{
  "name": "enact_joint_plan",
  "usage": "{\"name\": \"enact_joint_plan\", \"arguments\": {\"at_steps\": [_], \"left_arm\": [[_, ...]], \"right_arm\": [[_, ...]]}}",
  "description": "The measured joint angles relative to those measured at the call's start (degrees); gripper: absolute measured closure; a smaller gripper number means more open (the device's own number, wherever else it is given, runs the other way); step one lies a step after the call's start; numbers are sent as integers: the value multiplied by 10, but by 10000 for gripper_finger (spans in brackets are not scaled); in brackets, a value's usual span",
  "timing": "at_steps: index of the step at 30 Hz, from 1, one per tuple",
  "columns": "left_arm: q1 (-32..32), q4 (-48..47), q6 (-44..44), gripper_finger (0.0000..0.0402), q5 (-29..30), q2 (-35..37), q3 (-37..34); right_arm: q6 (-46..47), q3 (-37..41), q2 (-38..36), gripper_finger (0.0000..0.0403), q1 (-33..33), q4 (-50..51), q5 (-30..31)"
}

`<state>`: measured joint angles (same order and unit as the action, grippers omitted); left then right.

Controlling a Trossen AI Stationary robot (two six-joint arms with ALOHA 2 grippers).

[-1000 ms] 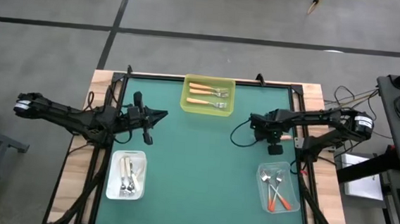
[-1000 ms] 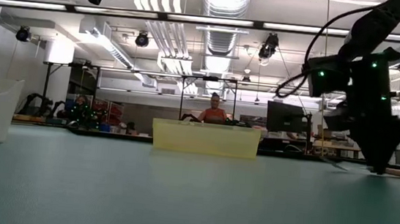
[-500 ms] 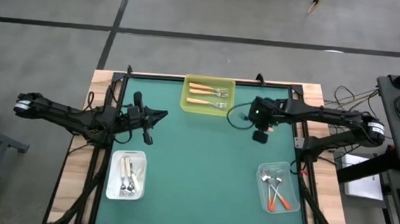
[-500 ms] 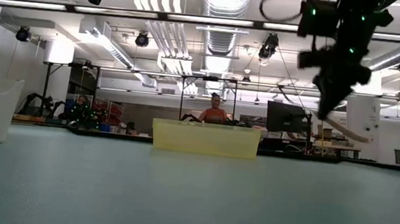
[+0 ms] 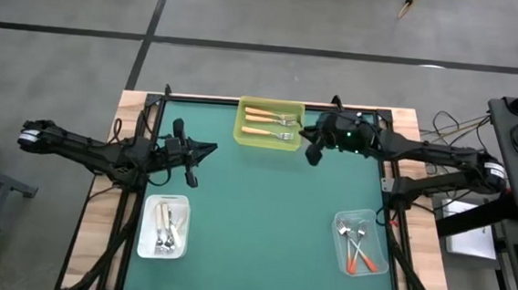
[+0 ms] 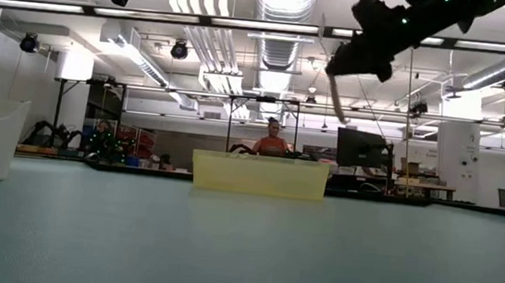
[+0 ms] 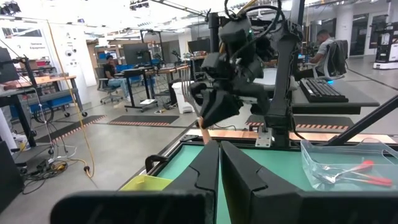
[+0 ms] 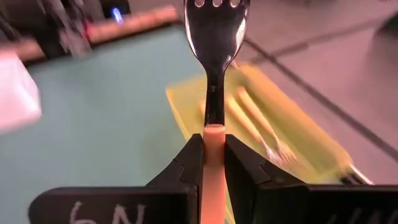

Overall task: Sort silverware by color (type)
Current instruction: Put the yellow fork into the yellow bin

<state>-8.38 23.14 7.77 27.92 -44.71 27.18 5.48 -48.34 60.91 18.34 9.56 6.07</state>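
Forks: one (image 8: 214,37) held, two (image 5: 269,125) binned

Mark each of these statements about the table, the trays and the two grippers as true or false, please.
1. The right gripper holds a fork with a light orange plastic handle. True.
2. The yellow plastic tray is empty. False: two orange-handled forks lie in it.
3. The left gripper is shut and holds nothing. True.
4. The clear plastic tray contains white-handled forks. False: its forks have red-orange handles.
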Motion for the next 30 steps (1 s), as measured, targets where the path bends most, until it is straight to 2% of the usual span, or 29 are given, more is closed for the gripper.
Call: {"name": "enact_joint_plan", "arguments": {"at_steps": [7,18,24,30], "left_arm": [[0,1,0,402,0,0,0],[0,27,-13,402,0,-23,0],[0,100,-9,402,0,-87,0],[10,151,-7,401,1,-158,0]], "right_arm": [[14,22,57,372,-48,-213,9],[52,22,161,372,-139,-425,170],[57,20,210,372,-171,-513,242],[59,1,235,372,-185,-522,256]]}}
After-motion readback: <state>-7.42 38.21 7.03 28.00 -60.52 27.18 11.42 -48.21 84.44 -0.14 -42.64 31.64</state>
